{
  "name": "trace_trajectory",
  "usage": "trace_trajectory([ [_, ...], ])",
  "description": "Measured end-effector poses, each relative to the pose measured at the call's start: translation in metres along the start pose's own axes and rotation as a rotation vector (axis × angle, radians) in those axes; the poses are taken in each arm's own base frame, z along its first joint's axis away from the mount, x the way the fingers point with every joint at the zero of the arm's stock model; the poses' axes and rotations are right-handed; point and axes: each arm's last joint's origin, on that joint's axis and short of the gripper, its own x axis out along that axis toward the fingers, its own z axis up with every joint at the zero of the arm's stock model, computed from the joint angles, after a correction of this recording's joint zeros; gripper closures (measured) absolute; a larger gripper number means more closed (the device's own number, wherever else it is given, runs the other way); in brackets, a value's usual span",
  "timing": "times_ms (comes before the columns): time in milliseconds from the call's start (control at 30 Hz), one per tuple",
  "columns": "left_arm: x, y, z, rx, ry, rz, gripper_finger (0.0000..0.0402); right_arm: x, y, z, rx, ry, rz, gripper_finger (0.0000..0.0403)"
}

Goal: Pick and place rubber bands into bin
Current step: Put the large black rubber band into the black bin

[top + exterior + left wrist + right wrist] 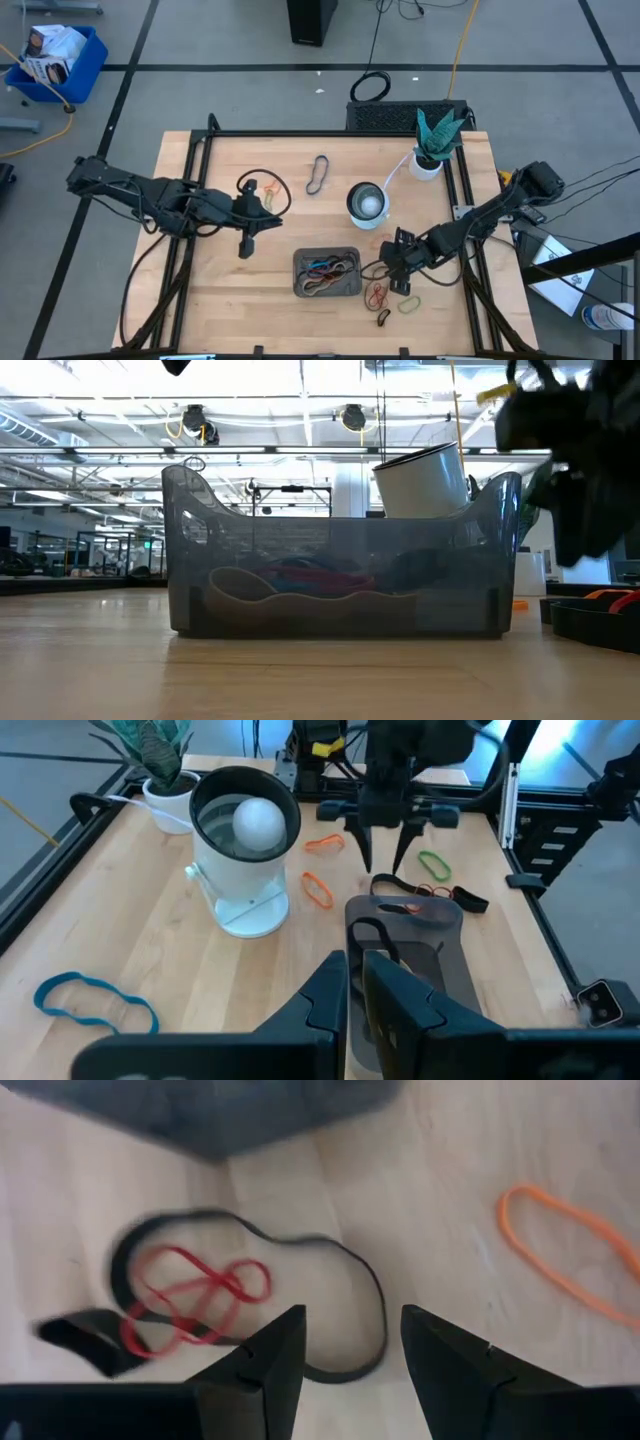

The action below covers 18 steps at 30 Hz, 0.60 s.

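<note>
I am hovering my right gripper [345, 1355] just above the table with its fingers spread apart and nothing between them. Directly beneath the gap a black band [340, 1295] is lying in a loose loop, and a twisted red band [195, 1295] is sitting inside that loop. I am judging that closing here could catch both at once, or pinch only the wood if I am stopping too high, since these loops are lying flat and thin. A snagged band could also spring away on release. An orange band [570, 1250] is lying apart to one side. Just beyond, the bin [327, 272] is already holding several bands. Farther off, my left gripper [247, 222] is waiting over the table's left half, fingers pressed together and empty, near a cup [366, 203]
</note>
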Motion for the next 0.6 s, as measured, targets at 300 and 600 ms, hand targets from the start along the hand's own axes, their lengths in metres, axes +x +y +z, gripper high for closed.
trace_trajectory([
  [300,0.0,0.0,0.0,0.0,0.0,0.0,0.036,0.022,-0.017,-0.022,0.009,-0.012,0.013,0.0243],
  [600,0.0,0.0,0.0,0.0,0.0,0.0,0.036,0.032,-0.028,-0.035,0.085,-0.032,0.027,0.0243],
])
